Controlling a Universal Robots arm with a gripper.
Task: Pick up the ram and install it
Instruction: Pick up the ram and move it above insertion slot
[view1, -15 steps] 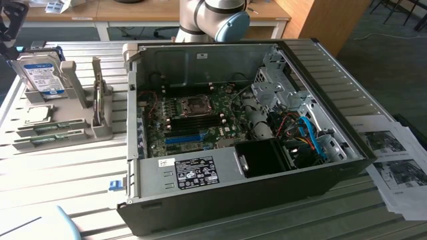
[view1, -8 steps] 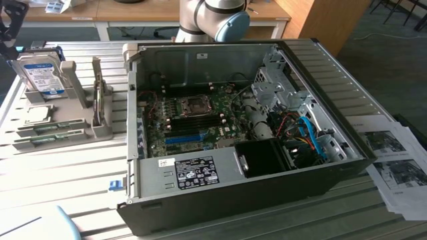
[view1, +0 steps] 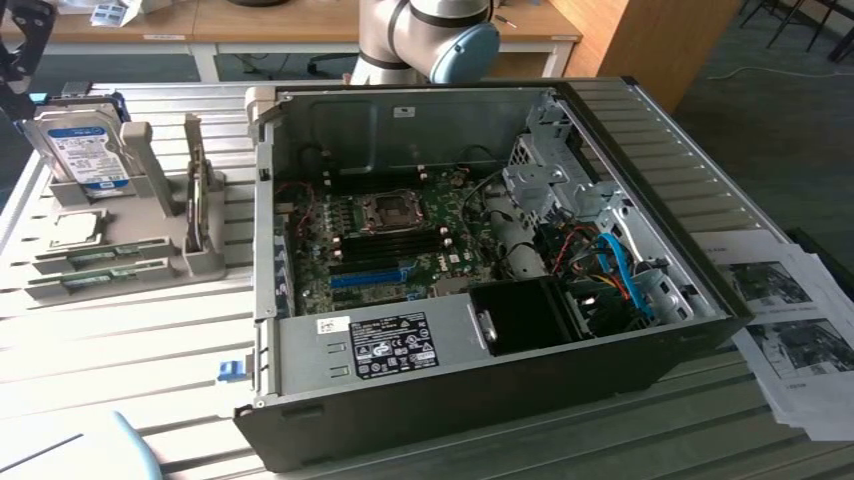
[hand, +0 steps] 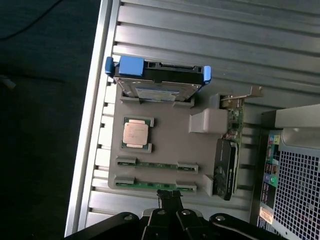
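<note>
Showing, exterior view: ram (view1: 100, 282) lying in the grey holder's (view1: 200, 265) outermost slot, beside the open computer case (view1: 467, 380) with its motherboard (view1: 387, 240) | wrist view: gripper (hand: 169, 197) clenched, poised at the holder's edge beside the ram.

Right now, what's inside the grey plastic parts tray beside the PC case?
Silver hard drive with blue rails, square silver CPU, two green RAM sticks, an expansion card on edge. The sticks' lower edges are hidden, sunk in the grey tray.

Two ram sticks (hand: 156, 164), one hard drive (hand: 157, 80), one processor chip (hand: 136, 134), one expansion card (hand: 229, 155), one computer case (view1: 441, 400).
</note>
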